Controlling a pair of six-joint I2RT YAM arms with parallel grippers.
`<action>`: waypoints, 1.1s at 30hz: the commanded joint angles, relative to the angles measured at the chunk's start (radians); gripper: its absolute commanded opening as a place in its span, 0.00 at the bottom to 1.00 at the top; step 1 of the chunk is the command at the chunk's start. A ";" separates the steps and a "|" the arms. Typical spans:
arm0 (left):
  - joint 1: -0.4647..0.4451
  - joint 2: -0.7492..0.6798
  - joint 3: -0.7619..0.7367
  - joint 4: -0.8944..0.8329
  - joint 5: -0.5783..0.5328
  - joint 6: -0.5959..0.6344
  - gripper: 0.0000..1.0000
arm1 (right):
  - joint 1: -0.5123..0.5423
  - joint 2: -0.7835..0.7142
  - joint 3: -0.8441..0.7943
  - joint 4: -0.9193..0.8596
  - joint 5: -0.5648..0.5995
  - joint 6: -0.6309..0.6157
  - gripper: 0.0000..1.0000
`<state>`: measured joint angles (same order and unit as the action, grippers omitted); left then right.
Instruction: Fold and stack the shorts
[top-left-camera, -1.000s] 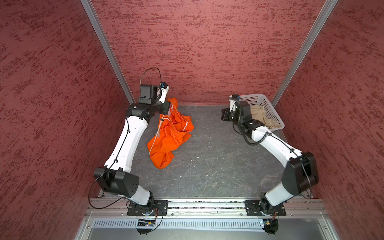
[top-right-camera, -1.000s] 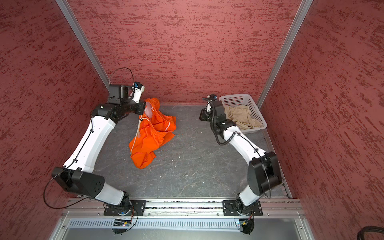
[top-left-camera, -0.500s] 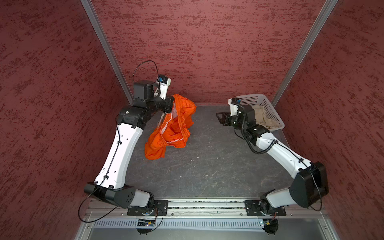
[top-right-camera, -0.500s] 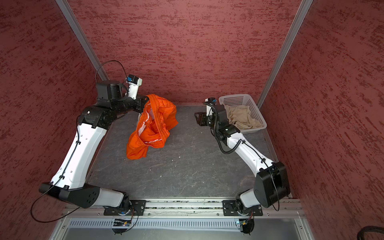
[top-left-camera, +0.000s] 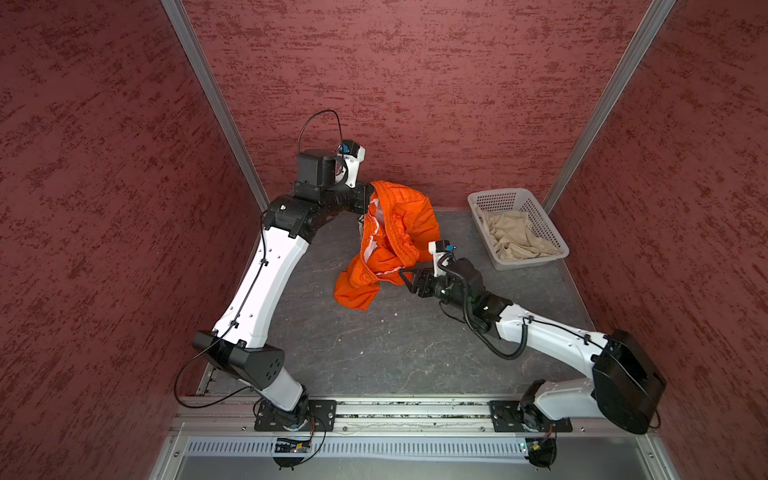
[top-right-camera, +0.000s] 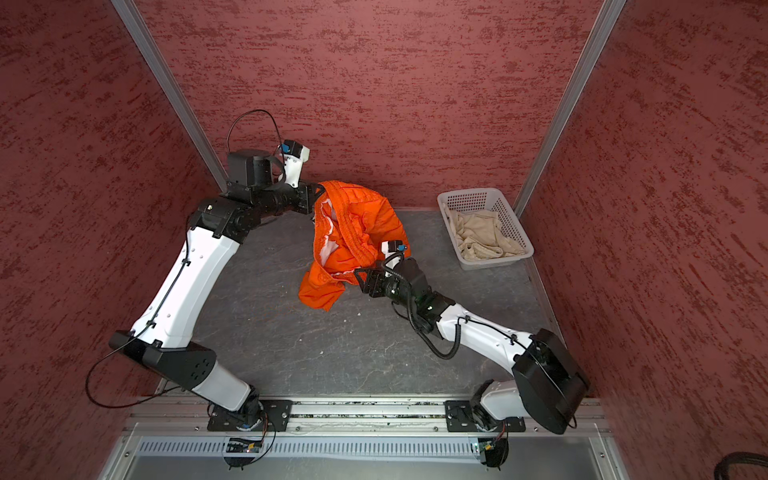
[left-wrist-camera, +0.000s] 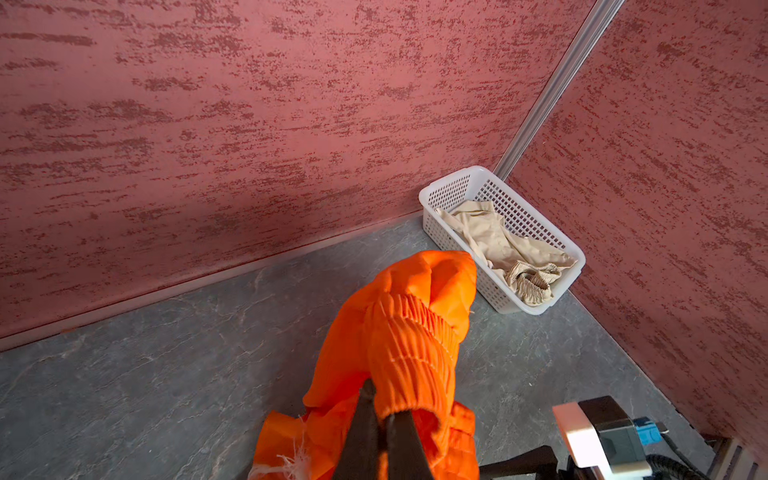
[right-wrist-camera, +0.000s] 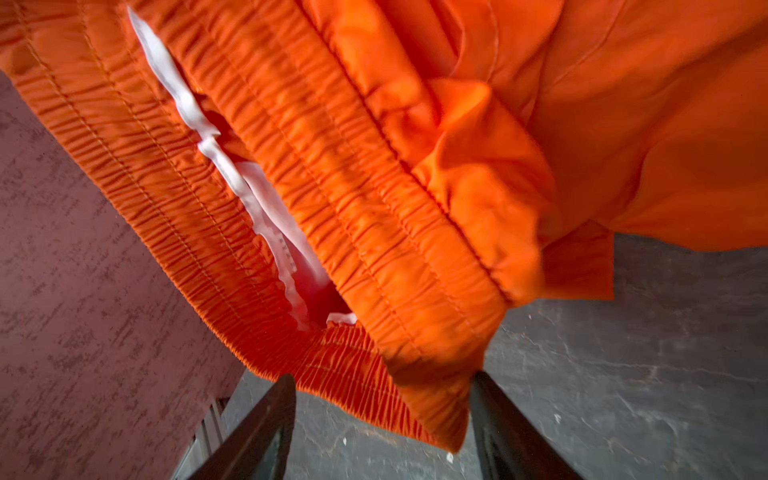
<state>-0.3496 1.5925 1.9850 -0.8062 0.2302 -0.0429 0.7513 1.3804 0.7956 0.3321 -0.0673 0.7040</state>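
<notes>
Left wrist view shows the left tool (left-wrist-camera: 380, 409) pinched shut on the gathered waistband of the orange shorts (left-wrist-camera: 399, 345). It holds them up above the grey bench (left-wrist-camera: 145, 374), near the back edge and left of the middle. In both top views the orange cloth hangs from that grip in a crumpled bundle. The waistband gapes, and one leg trails down toward the bench's centre; whether it touches the surface is unclear. To the right, the right tool (right-wrist-camera: 382, 378) points left at the hanging waistband with its jaws spread wide, gripping nothing. The elastic edge sits just ahead of its tips, so it looks poised to take a second hold. Farther right, in the back right corner of the bench, the beige shorts (top-left-camera: 519, 237) lie rumpled inside a white basket (top-left-camera: 496, 200). The task appears to be at an early stage: neither pair is folded, nothing is stacked, and the orange pair likely needs spreading flat first.
</notes>
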 joint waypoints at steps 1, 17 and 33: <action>-0.013 -0.002 0.035 0.059 0.004 -0.027 0.06 | 0.005 0.048 -0.035 0.172 0.140 0.142 0.68; -0.014 0.010 0.049 0.068 -0.054 -0.028 0.06 | 0.063 0.211 -0.003 0.268 0.148 0.156 0.68; -0.023 0.056 0.068 0.065 -0.046 -0.043 0.06 | 0.164 0.278 0.053 0.185 0.289 0.189 0.71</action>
<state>-0.3660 1.6573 2.0262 -0.7898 0.1669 -0.0750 0.9165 1.6283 0.8047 0.5579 0.1429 0.8425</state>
